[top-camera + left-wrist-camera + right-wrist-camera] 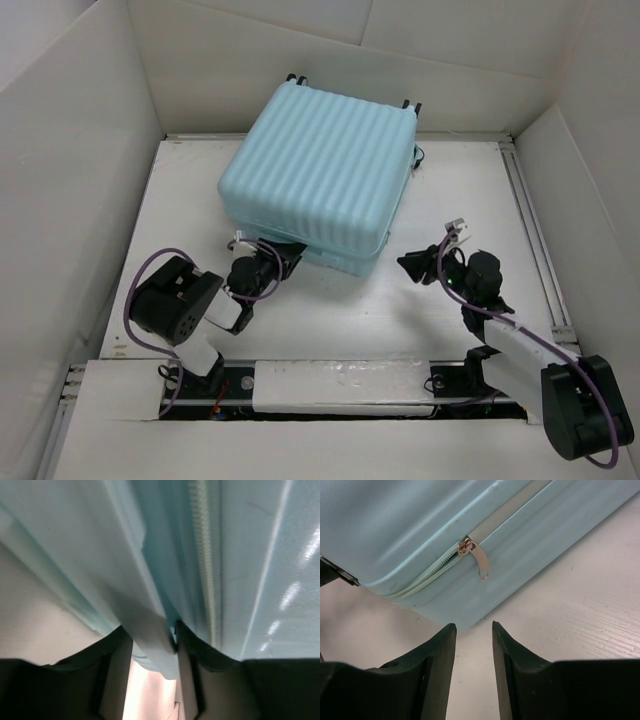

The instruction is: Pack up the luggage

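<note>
Luggage [318, 180] sat lid-down at the table's [185, 215] back centre. I saw left gripper [283, 256] pinching its near-left edge. Right gripper [410, 268] hung near the corner, jaws slightly apart, empty, facing zipper pull [481, 564].

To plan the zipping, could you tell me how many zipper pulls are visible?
1: a zipper pull on the suitcase seam, facing the right gripper; others may be hidden.
</note>
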{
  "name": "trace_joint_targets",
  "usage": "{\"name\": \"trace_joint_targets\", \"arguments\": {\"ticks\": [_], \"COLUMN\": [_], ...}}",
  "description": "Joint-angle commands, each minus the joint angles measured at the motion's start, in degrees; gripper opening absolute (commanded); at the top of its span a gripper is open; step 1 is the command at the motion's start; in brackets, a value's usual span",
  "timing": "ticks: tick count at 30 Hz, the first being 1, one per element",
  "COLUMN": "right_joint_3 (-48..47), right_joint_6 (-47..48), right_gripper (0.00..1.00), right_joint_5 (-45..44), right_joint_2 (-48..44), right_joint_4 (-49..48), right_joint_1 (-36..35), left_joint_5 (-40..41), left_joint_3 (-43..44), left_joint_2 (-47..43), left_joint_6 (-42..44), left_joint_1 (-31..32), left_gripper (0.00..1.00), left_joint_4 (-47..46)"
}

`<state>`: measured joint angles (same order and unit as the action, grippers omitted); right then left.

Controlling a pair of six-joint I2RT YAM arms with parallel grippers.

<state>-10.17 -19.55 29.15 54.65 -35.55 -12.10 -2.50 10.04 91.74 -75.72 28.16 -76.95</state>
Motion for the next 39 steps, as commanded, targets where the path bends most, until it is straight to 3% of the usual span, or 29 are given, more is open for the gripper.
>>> {"name": "trace_joint_targets", "arguments": {"ticks": [1, 4, 5, 8, 13, 17, 25, 27, 32, 37, 38, 39], "right_joint_3": [0.8, 0.8, -0.9, -2.5, -4.2, -4.2, -9.2, -10.5, -14.1, -15.2, -15.2, -15.2], "right_joint_6": [-0.3, 1.5, 2.5, 3.2, 1.1, 1.4, 9.3, 9.3, 13.2, 12.7, 12.7, 12.2], "right_gripper": [0.43, 0.49, 0.51, 0.52, 0.58, 0.61, 0.65, 0.66, 0.67, 0.69, 0.69, 0.69], "right_joint_5": [-2.8, -1.7, 2.2, 12.0, 14.8, 14.9, 14.3, 13.6, 10.3, 11.8, 12.5, 12.5], "right_joint_2": [-0.8, 2.7, 4.1, 11.2, 21.1, 22.4, 21.9, 23.4, 27.1, 31.8, 33.0, 33.6], "right_joint_4": [-7.0, -9.7, -10.4, -17.3, -28.7, -31.6, -21.8, -22.4, -19.0, -23.0, -23.6, -24.2], "right_joint_1": [-0.1, -0.1, -0.1, -0.1, -2.5, -4.7, -13.1, -13.7, -12.4, -10.6, -10.6, -10.6], "left_joint_5": [3.0, 1.9, 1.1, -1.0, -9.8, -15.5, -13.0, -12.4, -13.2, -13.8, -13.8, -13.8], "left_joint_3": [2.4, 2.4, 2.4, -1.8, -9.7, -12.8, -8.7, -7.2, -7.2, -10.3, -10.3, -9.2], "left_joint_2": [5.2, 9.6, 10.1, 9.1, -2.5, -15.3, -50.8, -57.9, -56.9, -47.7, -46.6, -45.4], "left_joint_6": [-0.3, -0.9, -0.9, -2.2, 0.8, 5.7, 17.8, 19.2, 20.4, 20.4, 21.1, 21.1], "left_joint_1": [0.7, 0.7, -1.0, -2.8, -13.1, -16.0, -16.0, -16.0, -16.0, -16.0, -16.0, -16.0], "left_gripper": [0.32, 0.14, 0.00, 0.00, 0.00, 0.00, 0.00, 0.00, 0.00, 0.00, 0.03, 0.27], "left_joint_4": [-15.6, -23.0, -23.0, -27.2, -24.8, -13.3, 32.7, 38.1, 40.8, 34.2, 33.5, 32.9]}}
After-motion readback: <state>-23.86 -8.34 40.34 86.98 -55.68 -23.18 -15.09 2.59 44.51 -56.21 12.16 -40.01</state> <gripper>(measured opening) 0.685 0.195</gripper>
